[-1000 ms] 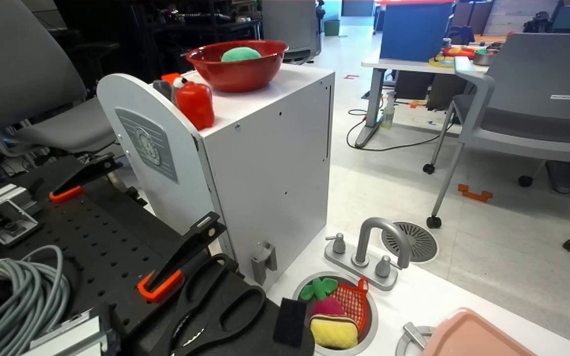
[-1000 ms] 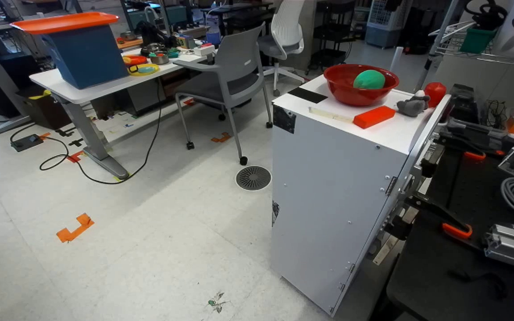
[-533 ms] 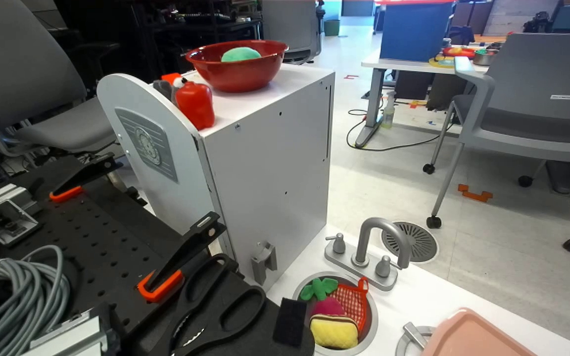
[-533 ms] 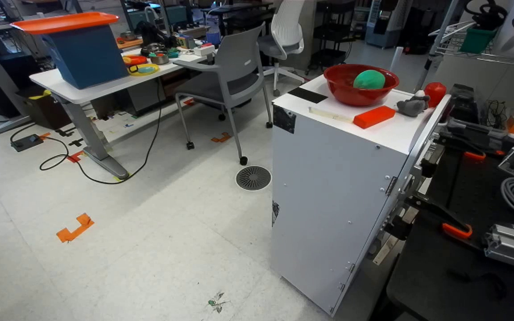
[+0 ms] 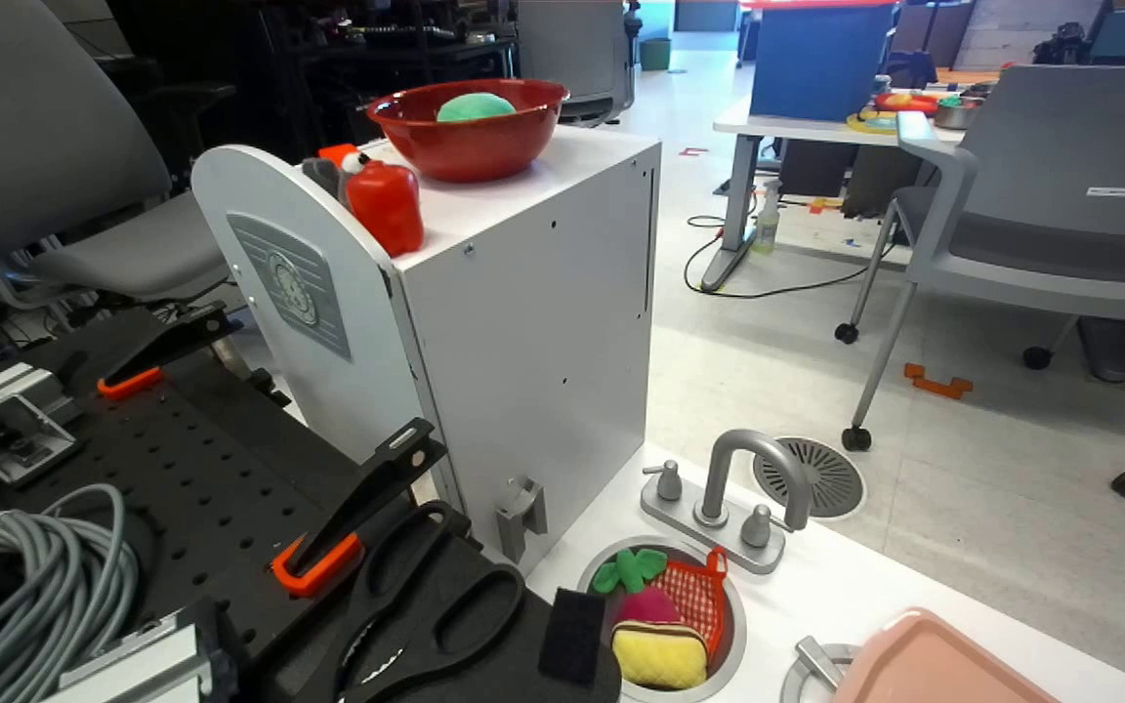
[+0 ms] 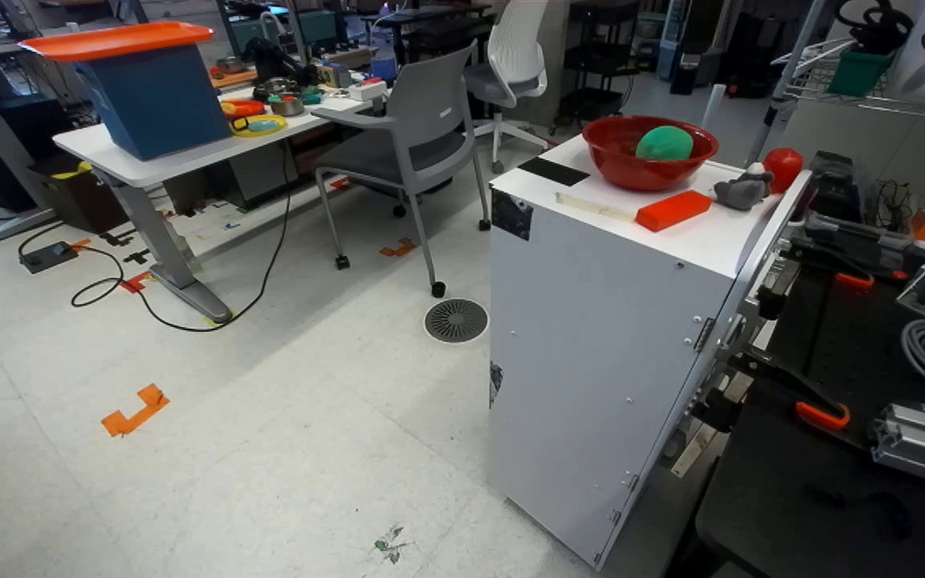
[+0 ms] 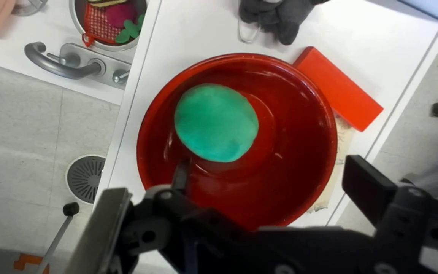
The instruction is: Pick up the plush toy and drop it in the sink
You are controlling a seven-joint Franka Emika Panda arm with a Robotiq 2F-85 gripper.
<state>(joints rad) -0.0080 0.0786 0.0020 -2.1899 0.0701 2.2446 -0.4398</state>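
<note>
Black gripper point(image 7: 235, 180), mine: jaws wide apart, above the red bowl point(image 7: 300, 156). Inside the bowl, toward its left: green rounded item point(image 7: 217, 121). Just right of the bowl: red block point(image 7: 338, 91). Beyond its far rim: dark grey item point(image 7: 280, 15), partly outside my wrist view. Far left: the sink point(image 7: 111, 48); in it the plush toy point(image 5: 660, 664), pink, green-leaved, beside a red checked cloth point(image 5: 697, 591).

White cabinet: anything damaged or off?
Yes: in an exterior view, a dark patch at the upper corner of the cabinet has blotchy pale marks, and a smaller ragged patch sits below it; possibly wear. On top, near the red bowl, a beige strip has a ragged end in the wrist view, maybe torn tape.
</note>
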